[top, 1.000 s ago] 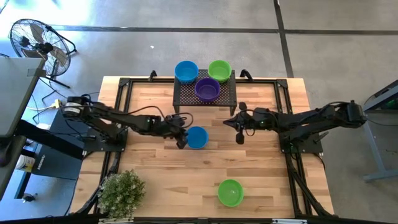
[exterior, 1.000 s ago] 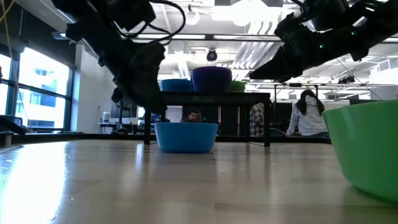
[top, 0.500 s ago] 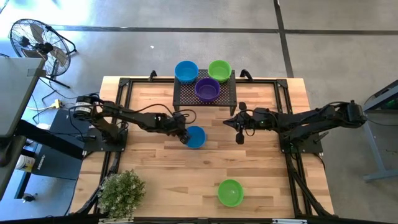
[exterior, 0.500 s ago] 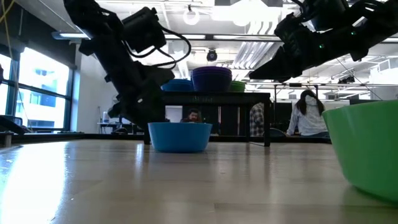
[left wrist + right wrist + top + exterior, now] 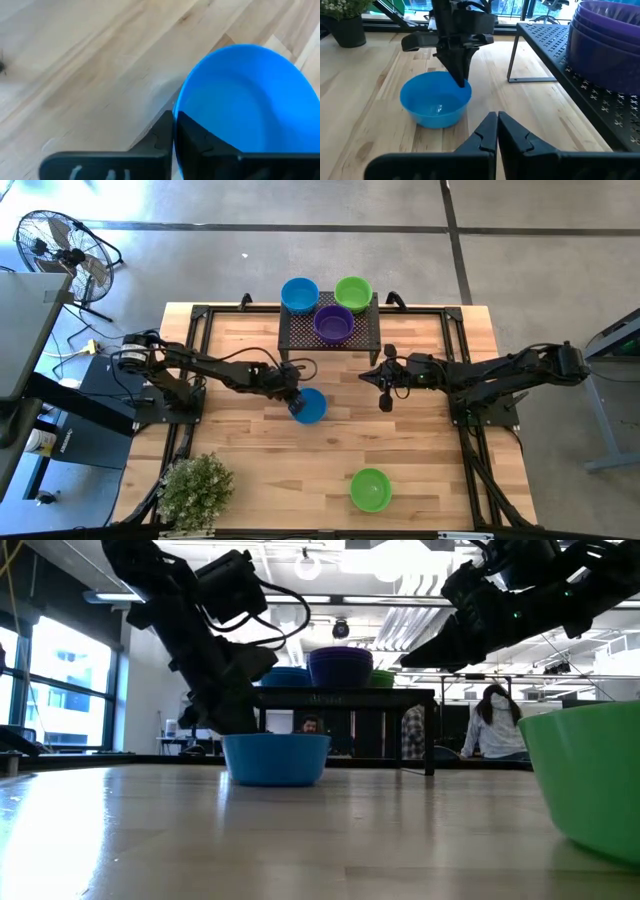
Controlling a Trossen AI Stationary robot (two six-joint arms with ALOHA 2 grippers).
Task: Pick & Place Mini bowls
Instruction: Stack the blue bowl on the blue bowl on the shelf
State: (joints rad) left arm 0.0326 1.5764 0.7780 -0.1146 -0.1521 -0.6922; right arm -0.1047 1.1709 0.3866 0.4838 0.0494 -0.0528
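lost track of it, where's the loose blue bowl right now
In the high view the blue bowl sits mid-table, just in front of the black rack, with the left tool shut on its rim.

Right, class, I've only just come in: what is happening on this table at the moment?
The left gripper is shut on the rim of a blue bowl near the middle of the wooden table. The right gripper, shut and empty, hangs above the table to the bowl's right. Stacks of blue, green and purple bowls sit on the black rack at the table's far edge, and a lone green bowl stands near the front edge.
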